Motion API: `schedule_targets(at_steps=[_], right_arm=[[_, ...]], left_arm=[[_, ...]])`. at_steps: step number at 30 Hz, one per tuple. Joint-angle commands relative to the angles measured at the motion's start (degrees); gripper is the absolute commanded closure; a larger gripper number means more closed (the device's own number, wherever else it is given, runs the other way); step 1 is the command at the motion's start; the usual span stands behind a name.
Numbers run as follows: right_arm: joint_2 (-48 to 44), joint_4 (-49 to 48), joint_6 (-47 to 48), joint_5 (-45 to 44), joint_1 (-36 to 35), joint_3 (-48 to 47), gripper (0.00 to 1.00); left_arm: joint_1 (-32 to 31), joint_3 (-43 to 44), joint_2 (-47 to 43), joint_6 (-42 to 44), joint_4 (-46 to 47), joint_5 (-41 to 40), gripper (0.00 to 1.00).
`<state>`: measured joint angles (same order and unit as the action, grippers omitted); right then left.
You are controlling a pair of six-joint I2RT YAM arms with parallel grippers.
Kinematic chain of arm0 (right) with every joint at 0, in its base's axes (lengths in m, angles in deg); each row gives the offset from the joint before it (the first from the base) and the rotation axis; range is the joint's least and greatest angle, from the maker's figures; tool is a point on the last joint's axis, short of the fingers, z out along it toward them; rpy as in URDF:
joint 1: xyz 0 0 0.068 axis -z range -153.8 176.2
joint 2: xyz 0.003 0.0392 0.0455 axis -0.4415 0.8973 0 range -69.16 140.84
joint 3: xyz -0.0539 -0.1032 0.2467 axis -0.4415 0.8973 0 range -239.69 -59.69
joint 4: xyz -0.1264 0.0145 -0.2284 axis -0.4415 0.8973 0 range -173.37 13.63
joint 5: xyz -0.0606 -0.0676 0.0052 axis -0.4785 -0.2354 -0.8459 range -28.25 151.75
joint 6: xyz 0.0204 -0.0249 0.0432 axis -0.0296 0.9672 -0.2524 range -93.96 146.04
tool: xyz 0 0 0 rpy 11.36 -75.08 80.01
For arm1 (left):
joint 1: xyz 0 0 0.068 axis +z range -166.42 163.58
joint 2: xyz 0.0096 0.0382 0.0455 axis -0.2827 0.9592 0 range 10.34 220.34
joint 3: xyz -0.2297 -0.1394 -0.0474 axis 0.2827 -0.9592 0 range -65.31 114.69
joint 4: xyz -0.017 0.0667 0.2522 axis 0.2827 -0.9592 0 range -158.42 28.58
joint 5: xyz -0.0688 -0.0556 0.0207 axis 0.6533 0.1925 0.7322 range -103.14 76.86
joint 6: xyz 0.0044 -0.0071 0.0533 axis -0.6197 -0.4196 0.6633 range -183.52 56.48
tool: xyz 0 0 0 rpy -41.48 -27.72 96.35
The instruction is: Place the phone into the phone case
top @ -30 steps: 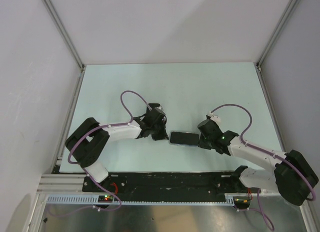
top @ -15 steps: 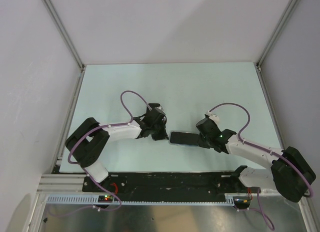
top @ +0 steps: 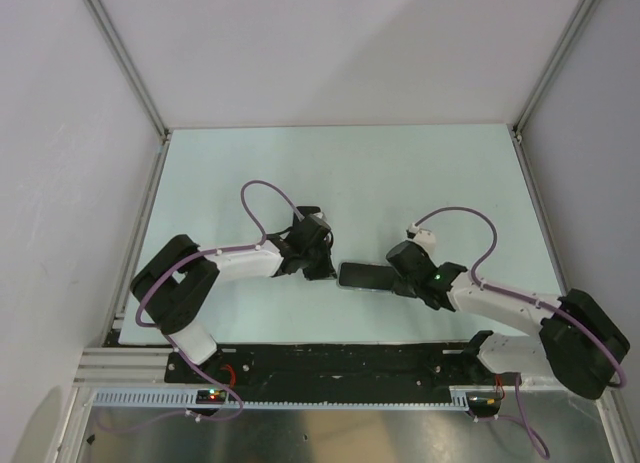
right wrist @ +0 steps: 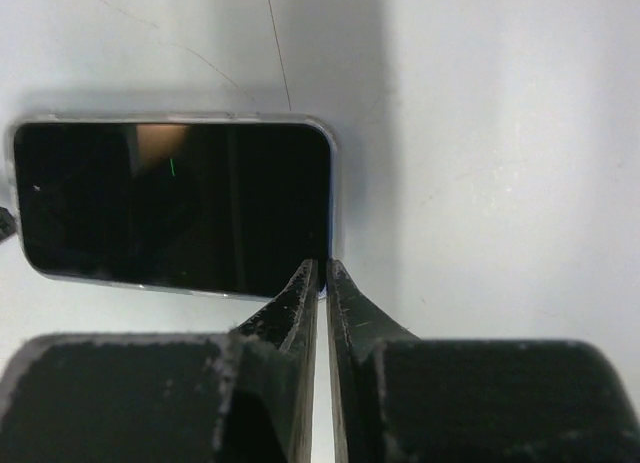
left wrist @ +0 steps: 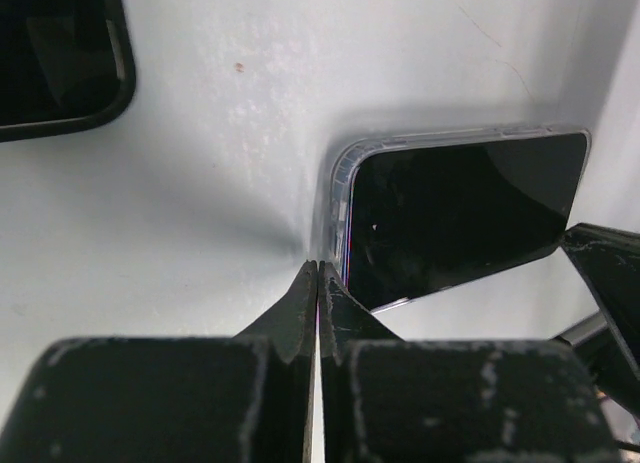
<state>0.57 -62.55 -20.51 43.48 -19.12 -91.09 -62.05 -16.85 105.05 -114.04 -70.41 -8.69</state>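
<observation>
Overhead, your pale worktop (top: 400, 173) lies between white walls (top: 330, 43); that view and the left wrist show a second black phone (left wrist: 55, 58). Your left claw (left wrist: 316, 278) and right claw (right wrist: 322, 273) are clenched.

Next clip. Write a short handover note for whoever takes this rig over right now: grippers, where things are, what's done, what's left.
Left gripper: shut, tips at the corner of the phone case nearest it.
Right gripper: jaws all but closed, tips at a corner of the phone.
Things: the phone lies screen up inside the clear case on the table, between the arms. A second black phone lies apart.
Done: phone laid in the case.
Left: probably pressing the corners home; whether every edge is seated cannot be told.
</observation>
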Motion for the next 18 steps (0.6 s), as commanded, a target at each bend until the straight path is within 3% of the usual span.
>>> schedule_targets(at_steps=[1, 11, 18], right_arm=[[6.75, -3.08, -3.72, 5.57, -2.78, 5.51, 0.91], [7.89, -6.2, -6.29, 6.32, -4.89, 8.29, 0.93], [2.69, -0.88, -1.09, 4.67, -1.53, -0.49, 0.89]], left_arm=[[-0.49, -0.09, -0.97, 0.2, 1.51, -0.89, 0.99], [-0.52, -0.28, -0.99, 0.2, 1.57, -0.79, 0.99], [-0.64, 0.65, -1.3, 0.56, 1.5, -0.54, 0.99]])
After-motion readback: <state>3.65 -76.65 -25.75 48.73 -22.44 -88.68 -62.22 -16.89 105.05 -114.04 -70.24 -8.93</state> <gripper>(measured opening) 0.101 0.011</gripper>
